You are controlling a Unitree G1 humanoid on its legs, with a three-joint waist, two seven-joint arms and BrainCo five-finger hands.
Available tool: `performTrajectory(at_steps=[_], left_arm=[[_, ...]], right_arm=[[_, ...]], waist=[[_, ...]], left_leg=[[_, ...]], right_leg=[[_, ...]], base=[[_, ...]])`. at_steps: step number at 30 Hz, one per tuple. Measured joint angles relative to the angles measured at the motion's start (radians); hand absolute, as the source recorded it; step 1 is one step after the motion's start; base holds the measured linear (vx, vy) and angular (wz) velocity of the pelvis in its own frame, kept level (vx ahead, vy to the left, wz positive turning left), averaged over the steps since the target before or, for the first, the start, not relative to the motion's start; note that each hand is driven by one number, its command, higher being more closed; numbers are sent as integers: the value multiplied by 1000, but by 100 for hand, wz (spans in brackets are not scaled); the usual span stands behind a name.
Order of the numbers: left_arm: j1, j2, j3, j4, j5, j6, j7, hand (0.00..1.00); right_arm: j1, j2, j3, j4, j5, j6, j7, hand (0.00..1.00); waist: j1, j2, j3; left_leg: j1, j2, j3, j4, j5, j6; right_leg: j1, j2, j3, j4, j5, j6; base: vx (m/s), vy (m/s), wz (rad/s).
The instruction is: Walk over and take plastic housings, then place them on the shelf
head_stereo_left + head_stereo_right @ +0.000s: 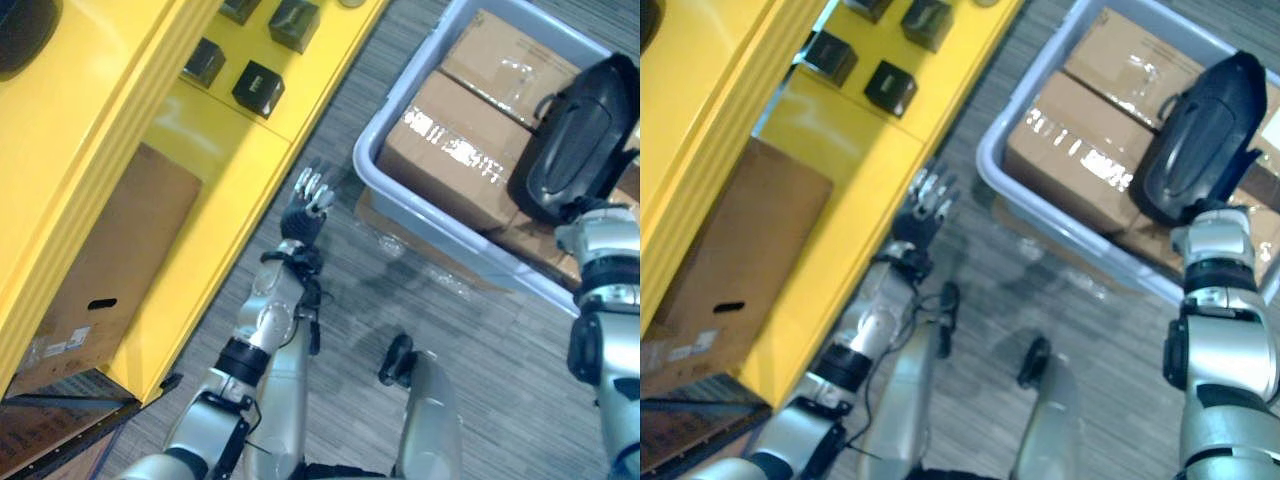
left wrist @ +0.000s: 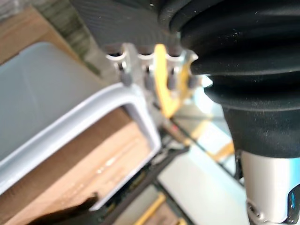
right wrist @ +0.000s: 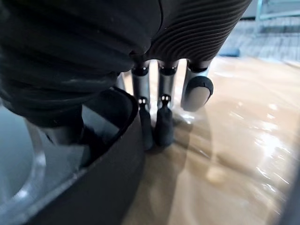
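A large black plastic housing [image 1: 575, 135] lies tilted on cardboard boxes [image 1: 450, 150] inside a grey-blue bin [image 1: 400, 205] at the right. My right hand [image 3: 164, 122] grips its near rim [image 3: 108, 178], fingers outside against the cardboard and thumb inside the shell. Several small black boxes [image 1: 258, 88] sit on the yellow shelf [image 1: 150, 110] at the left. Over the floor between shelf and bin, my left hand [image 1: 305, 205] is raised with relaxed fingers [image 2: 147, 70], holding nothing.
A brown cardboard box [image 1: 110, 270] fills the shelf's lower level. The bin's rounded corner [image 2: 136, 103] is close to my left hand. Grey striped floor [image 1: 420, 300] runs between shelf and bin.
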Motion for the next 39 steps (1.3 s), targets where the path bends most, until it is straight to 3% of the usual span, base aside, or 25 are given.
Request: performTrajectory(at_steps=[2, 8, 9, 14, 16, 22, 28, 35, 39], left_arm=[[20, 1, 1, -23, -26, 0, 4, 0], [98, 26, 11, -53, -25, -3, 13, 0], [116, 38, 16, -58, -25, -4, 17, 0], [134, 51, 48, -60, -23, -4, 49, 0], [137, 89, 52, -59, -18, -4, 50, 0], [137, 151, 61, -40, -8, 7, 51, 0], [92, 159, 75, -6, 65, 69, 50, 0], [-27, 206, 49, 116, 104, 185, 41, 0], [-78, 210, 39, 150, 102, 264, 1, 0]], right_arm=[[11, 11, 22, 4, -34, -52, -38, 100], [27, 36, 91, -64, -86, -151, -95, 100], [51, 39, 109, -114, -105, -193, -107, 100], [91, 48, 167, -237, -150, -271, -114, 100], [96, 53, 188, -252, -177, -316, -115, 100], [120, 51, 197, -252, -232, -351, -116, 100], [130, 49, 206, -253, -241, -380, -114, 100], [128, 41, 211, -348, -289, -465, -147, 100], [131, 41, 221, -384, -321, -540, -177, 100]], waist=[[-1, 0, 0], [-7, -7, -1], [-10, -16, -1], [-21, -35, 0], [-42, -53, -2], [-73, -78, -4], [-81, -79, -5], [-117, -80, -5], [-125, -80, -5]], left_leg=[[14, 0, 1, -2, 0, 0], [81, 22, 30, -28, 0, 1], [108, 34, 51, -47, 3, 4], [208, 48, 88, -126, 27, 6], [263, 49, 91, -174, 45, 3], [355, 49, 113, -293, 91, 0], [402, 44, 132, -374, 129, 0], [453, 36, 152, -446, 155, 5], [497, 29, 169, -496, 174, 7]], right_leg=[[18, 1, -3, -5, 0, 0], [83, 14, -2, -44, 9, 4], [104, 16, 1, -59, 14, 4], [189, 37, 10, -144, 53, 7], [242, 53, 10, -204, 78, 8], [312, 80, 17, -316, 127, 7], [327, 88, 29, -356, 150, 8], [360, 93, 41, -418, 182, 14], [382, 93, 59, -443, 196, 18]], base=[[0, 0, 0], [2, -10, -4], [30, -22, -7], [56, -11, -12], [61, -9, -6], [31, -2, -10], [18, 2, -8], [22, 12, -7], [40, 15, -10]])
